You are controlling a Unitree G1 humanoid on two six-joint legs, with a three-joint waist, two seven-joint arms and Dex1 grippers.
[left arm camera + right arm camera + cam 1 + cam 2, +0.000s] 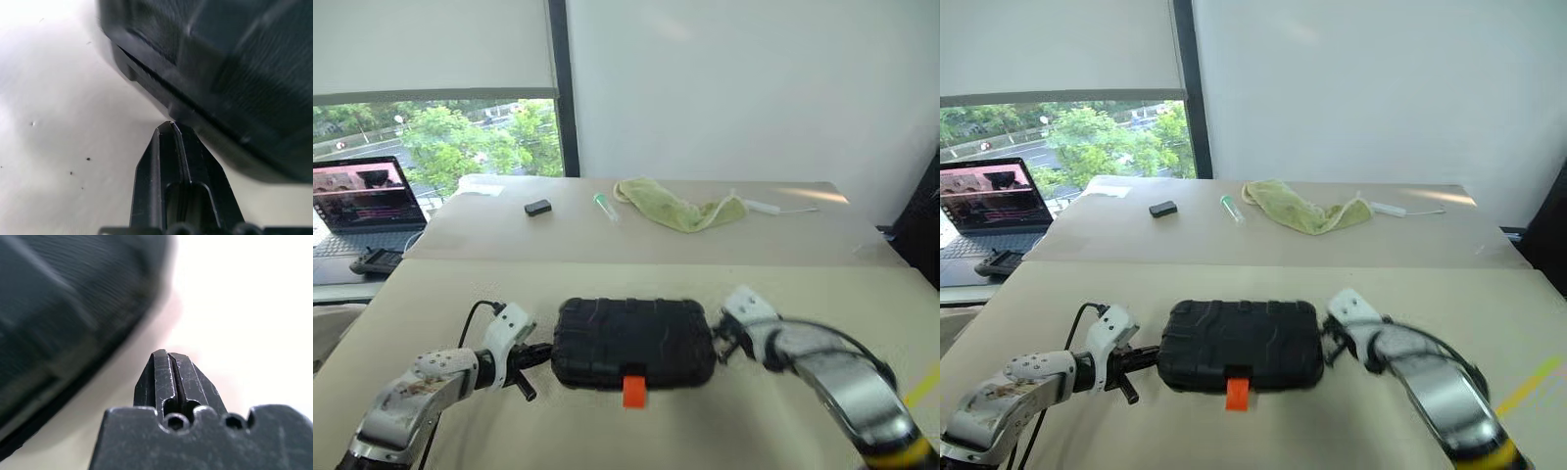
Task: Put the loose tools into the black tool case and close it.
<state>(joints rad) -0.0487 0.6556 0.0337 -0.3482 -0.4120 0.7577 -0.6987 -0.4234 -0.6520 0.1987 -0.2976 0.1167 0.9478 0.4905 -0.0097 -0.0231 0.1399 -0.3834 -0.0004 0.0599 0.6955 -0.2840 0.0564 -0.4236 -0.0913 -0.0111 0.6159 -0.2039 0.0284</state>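
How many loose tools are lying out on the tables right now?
0. The black case sits shut on the near table, between the two grippers; any tools may be hidden inside. The far table holds a cloth, a tube and a small block.

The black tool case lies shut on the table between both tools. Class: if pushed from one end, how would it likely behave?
The black tool case looks rigid: ribbed shell, so it likely won't flex. Lying flat and wide, it would probably slide, not tip. Pushed off-centre by the left tool, it may pivot.
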